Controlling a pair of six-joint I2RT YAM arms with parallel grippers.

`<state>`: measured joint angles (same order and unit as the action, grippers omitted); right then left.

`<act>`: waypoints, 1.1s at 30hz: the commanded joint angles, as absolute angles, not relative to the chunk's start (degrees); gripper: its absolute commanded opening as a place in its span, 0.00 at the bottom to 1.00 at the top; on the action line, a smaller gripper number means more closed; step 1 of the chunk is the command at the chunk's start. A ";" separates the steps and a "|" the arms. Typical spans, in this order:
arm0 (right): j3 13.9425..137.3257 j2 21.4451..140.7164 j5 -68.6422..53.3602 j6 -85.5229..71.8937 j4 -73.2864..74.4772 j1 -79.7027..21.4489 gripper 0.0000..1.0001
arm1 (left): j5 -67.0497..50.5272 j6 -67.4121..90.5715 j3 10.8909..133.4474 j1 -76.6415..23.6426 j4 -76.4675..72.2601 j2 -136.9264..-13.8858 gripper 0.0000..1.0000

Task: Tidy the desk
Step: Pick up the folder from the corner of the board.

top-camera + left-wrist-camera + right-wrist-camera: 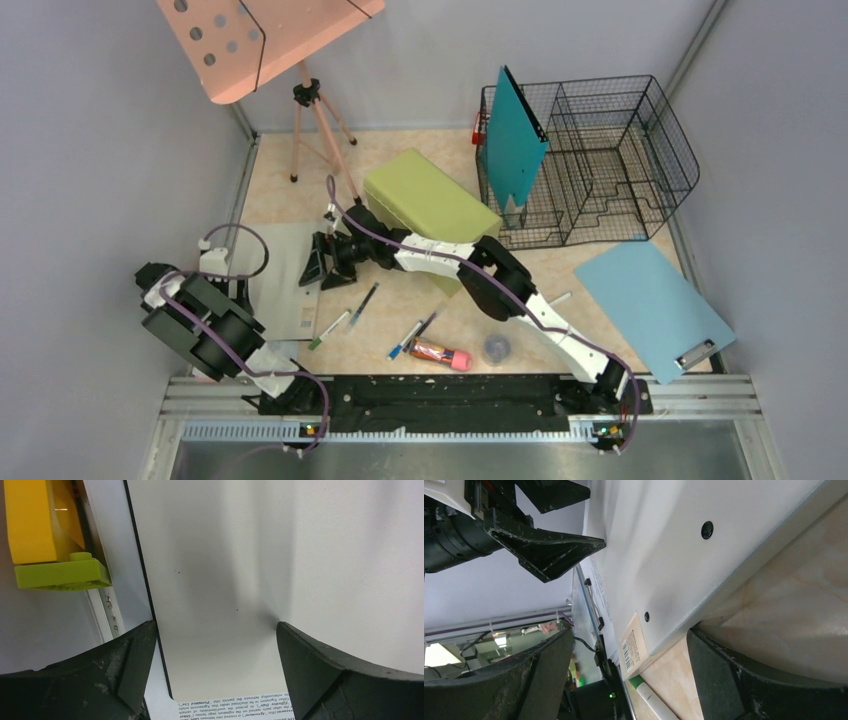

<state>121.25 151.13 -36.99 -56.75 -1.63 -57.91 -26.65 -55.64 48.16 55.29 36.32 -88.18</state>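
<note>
At the far left the left gripper (215, 627) hangs with its jaws spread wide and nothing between them. It is just over a white case (285, 275), which lies on the left part of the desk (275, 200), the beige marbled top that fills the walled cell. A printed sheet (225, 709) peeks out at the case's edge. The likely trouble here is a pinch that catches only the paper or only the case, so the two slide apart or the sheet creases. Just to the right, the right gripper (629, 632) is likewise released, its jaws straddling the case's right edge close to the tabletop. If it closes too low, a finger may scrape the desk. The two arms are very near each other, so if both work the same case they could knock together. A green-capped marker (333, 326) lies just beside that edge, with a dark pen (364, 298), a blue-tipped pen (410, 338) and a red tube (440, 352) further right. A dragged case or a sweeping forearm could roll them away. Further right again, the green box (430, 198) sits close behind the right arm and could be bumped if the arm lifts toward the wire basket (610, 160).
</note>
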 commanded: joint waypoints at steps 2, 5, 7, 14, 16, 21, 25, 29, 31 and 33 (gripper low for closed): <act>122.55 154.35 -37.23 -58.78 -2.40 -58.53 0.84 | -29.47 -55.72 43.17 55.02 49.05 -90.64 0.93; 122.74 154.08 -38.01 -59.15 -3.71 -58.39 0.84 | -29.64 -55.95 43.13 55.05 49.22 -90.63 0.93; 122.50 153.83 -39.36 -60.35 -6.45 -58.41 0.84 | -29.92 -56.36 43.08 55.06 49.48 -90.65 0.93; 121.47 153.68 -45.75 -66.67 -21.78 -58.37 0.84 | -30.71 -57.50 43.25 55.02 50.51 -90.92 0.93; 121.33 153.36 -46.79 -67.73 -24.95 -58.33 0.84 | -30.73 -57.58 43.35 55.06 50.68 -90.99 0.93; 121.86 152.14 -48.14 -67.63 -28.47 -58.14 0.84 | -31.08 -57.85 43.34 55.07 51.03 -90.97 0.92; 122.78 150.97 -48.43 -64.09 -25.48 -58.05 0.84 | -31.14 -57.90 43.37 55.02 51.00 -91.06 0.92; 124.35 150.40 -46.89 -57.60 -17.30 -58.20 0.84 | -31.17 -58.01 43.32 55.09 51.03 -90.95 0.92; 125.19 150.60 -45.56 -53.79 -13.12 -58.27 0.84 | -31.17 -58.01 43.28 55.06 51.11 -90.90 0.92; 126.25 150.78 -43.85 -49.24 -9.07 -58.46 0.84 | -31.07 -58.07 43.25 55.03 51.18 -90.80 0.92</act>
<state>120.62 152.55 -45.36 -58.37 -10.63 -56.88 -27.24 -57.84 47.77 56.25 36.58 -87.90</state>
